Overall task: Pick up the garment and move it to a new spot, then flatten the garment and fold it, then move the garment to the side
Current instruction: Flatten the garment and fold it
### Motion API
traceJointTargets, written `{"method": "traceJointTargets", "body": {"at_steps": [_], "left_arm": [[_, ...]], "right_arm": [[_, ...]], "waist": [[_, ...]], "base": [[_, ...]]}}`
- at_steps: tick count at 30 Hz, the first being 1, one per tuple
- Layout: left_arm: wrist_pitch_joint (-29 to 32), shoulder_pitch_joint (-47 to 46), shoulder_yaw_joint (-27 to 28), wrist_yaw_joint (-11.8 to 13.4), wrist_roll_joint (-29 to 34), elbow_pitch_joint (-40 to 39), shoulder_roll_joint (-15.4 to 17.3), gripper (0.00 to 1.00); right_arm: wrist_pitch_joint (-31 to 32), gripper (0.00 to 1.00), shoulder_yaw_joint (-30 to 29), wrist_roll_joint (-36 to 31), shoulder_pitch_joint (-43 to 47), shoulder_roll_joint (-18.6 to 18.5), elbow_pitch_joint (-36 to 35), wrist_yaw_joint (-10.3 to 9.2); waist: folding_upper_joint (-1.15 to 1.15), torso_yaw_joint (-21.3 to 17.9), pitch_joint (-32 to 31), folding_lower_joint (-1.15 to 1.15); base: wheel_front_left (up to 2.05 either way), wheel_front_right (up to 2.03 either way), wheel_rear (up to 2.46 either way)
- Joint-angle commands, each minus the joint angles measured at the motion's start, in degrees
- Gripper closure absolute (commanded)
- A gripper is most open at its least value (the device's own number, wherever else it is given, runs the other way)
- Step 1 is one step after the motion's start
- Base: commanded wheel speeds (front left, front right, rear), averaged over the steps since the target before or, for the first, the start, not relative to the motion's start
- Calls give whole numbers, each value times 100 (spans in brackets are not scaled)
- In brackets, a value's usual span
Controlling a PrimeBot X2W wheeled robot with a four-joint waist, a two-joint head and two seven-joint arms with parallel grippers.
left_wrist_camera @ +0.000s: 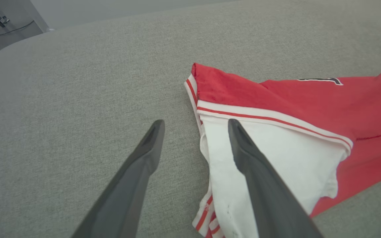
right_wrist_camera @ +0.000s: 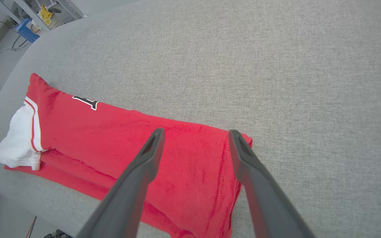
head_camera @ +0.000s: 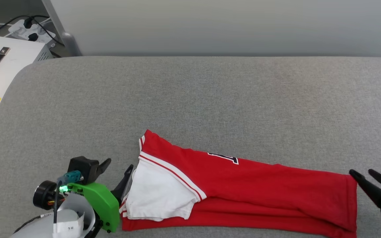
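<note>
red jersey-style t-shirt [head_camera: 243, 188] with white sleeves lies folded lengthwise into a long band on a grey fabric-covered table [head_camera: 210, 99], close to the near edge. its white sleeve [head_camera: 157, 195], trimmed in red and white stripes, sits at the left end, and the plain red hem [head_camera: 351, 201] at the right. a sliver of black print shows near the top fold. the left gripper [head_camera: 119, 164], on a green-bracketed wrist, is at the sleeve end with its two dark fingers spread apart and empty. one finger is just over the sleeve's edge; contact cannot be told. the right gripper [head_camera: 361, 172] hovers at the hem corner, also spread and empty. the folding step looks to be in hand, with a lengthwise fold laid. the next move likely calls for pinching the hem end with the right gripper alone, keeping the layers aligned.
</note>
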Motion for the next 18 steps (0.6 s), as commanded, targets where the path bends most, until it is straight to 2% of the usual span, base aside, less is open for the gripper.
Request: {"method": "traceJointTargets", "body": {"at_steps": [1,6,9,18], "left_arm": [[-110,114,119,123,84,-23,-5,0],[-251,271,582,566,500,-30,-91,0],[-258,451,1113,768,895,-137,-240,0],[-260,1295,2690,893,2083,-358,-863,0]], "right_arm": [[87,0,-150,55,113,-94,-26,-4],[603,0,-560,354,186,-137,135,-4],[991,0,-679,516,207,-122,358,-4],[1429,0,-587,576,128,192,937,-4]], "waist": [[0,24,-5,0],[0,81,50,0],[0,136,121,0],[0,344,325,0]], "base": [[0,0,0],[0,0,0],[0,0,0],[0,0,0]]}}
